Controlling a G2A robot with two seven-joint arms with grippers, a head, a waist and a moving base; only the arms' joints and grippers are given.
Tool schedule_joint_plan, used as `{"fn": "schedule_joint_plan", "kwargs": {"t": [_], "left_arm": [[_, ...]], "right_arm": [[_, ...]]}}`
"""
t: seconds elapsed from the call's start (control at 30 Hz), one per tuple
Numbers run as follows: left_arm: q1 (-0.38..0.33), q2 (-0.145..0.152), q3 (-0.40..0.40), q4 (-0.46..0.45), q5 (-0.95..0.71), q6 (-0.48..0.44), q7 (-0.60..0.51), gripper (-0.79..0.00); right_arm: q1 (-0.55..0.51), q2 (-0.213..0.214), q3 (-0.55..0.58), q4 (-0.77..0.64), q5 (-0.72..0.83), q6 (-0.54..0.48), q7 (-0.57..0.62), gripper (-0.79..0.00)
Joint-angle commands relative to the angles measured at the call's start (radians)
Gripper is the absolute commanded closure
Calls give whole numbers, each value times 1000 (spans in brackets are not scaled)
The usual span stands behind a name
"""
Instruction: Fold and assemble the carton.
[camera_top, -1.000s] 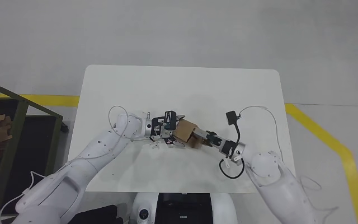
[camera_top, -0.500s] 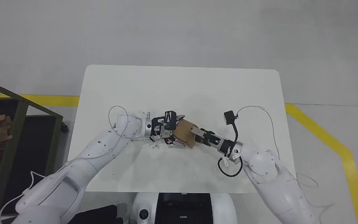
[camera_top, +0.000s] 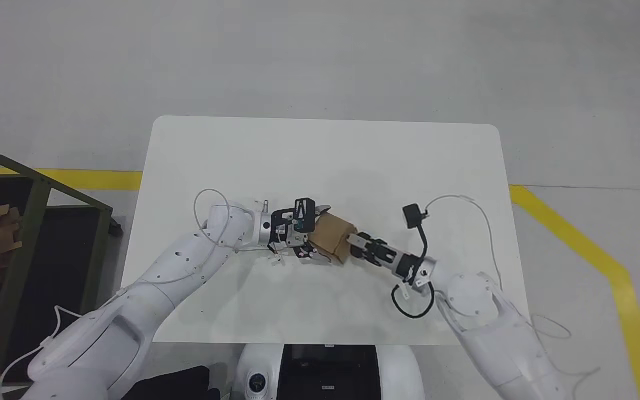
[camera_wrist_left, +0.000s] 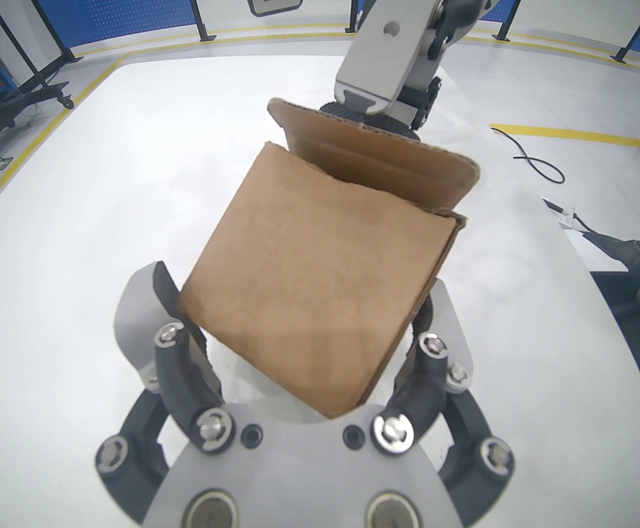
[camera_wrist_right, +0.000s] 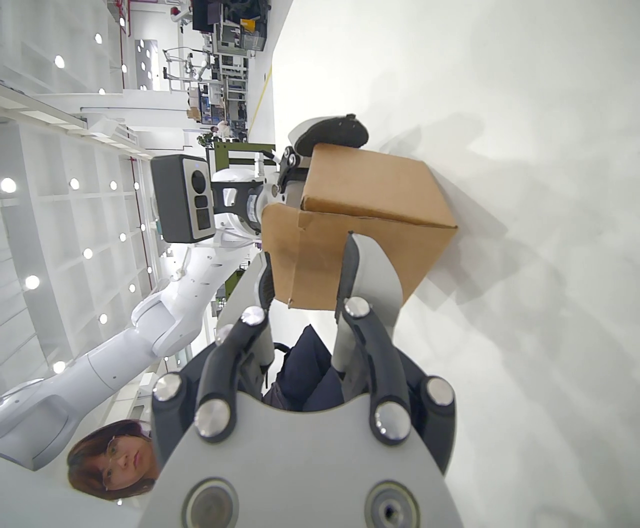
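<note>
the right end effector (camera_top: 357, 243) has pushed in against the carton (camera_top: 333, 238), folding its end flap nearer shut, fingers parted; the left end effector (camera_wrist_left: 300, 310) has the carton between its open fingers mid-worktop (camera_top: 400, 160).

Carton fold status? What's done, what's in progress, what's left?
Done: the carton body is squared into a box, resting between the left gripper's open fingers. In hand: the right gripper is at the end flap, which stands partly open. Left: press that flap shut; the opposite end is hidden.
</note>
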Motion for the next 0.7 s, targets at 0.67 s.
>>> {"fn": "schedule_joint_plan", "kwargs": {"t": [0.67], "left_arm": [[0, 0, 0, 0, 0, 0, 0, -785]], "right_arm": [[-35, 8, 24, -35, -92, 69, -44, -212]]}}
